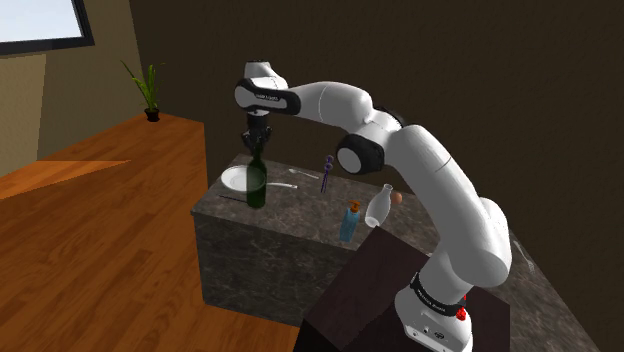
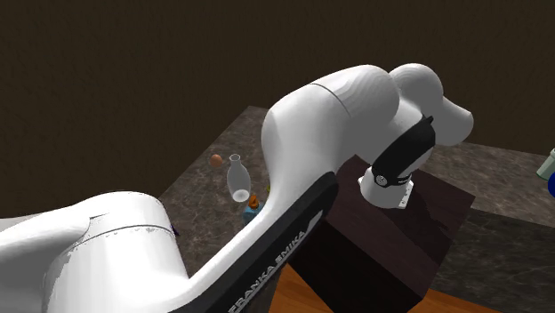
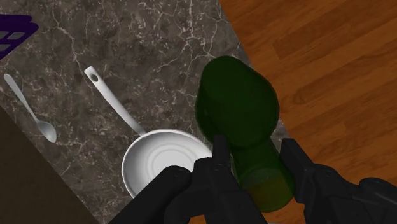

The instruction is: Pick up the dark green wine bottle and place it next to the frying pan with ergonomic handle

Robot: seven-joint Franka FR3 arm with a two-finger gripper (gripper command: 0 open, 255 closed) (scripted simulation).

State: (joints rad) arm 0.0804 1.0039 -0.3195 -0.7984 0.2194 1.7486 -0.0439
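At the worktop's (image 1: 290, 206) corner nearest the wooden floor (image 1: 90, 260), the dark green wine bottle (image 1: 257, 184) is seen upright, just beside the white frying pan (image 1: 236, 180); its neck is gripped by the jaws, whose black fingers (image 3: 222, 156) are pressed against it on either side in the wrist view; whether its base rests on the dark marbled surface cannot be told; in that view the bottle's body (image 3: 236, 105) is seen over the worktop's edge, with floor planks beyond; the pan's round bowl (image 3: 159, 164) lies next to the fingers, and its long white handle (image 3: 112, 100) is pointed away from the bottle; a metal spoon (image 3: 28, 105) is laid beyond the handle, well apart from the pan, and a purple slotted utensil (image 3: 13, 35) is seen past it; nearer the dark stand (image 1: 370, 300), a blue bottle with an orange cap (image 1: 349, 222), a white bottle (image 1: 379, 204) and a small orange ball (image 1: 398, 197) are grouped closely; a potted plant (image 1: 150, 95) is set on a wooden ledge by the wall.
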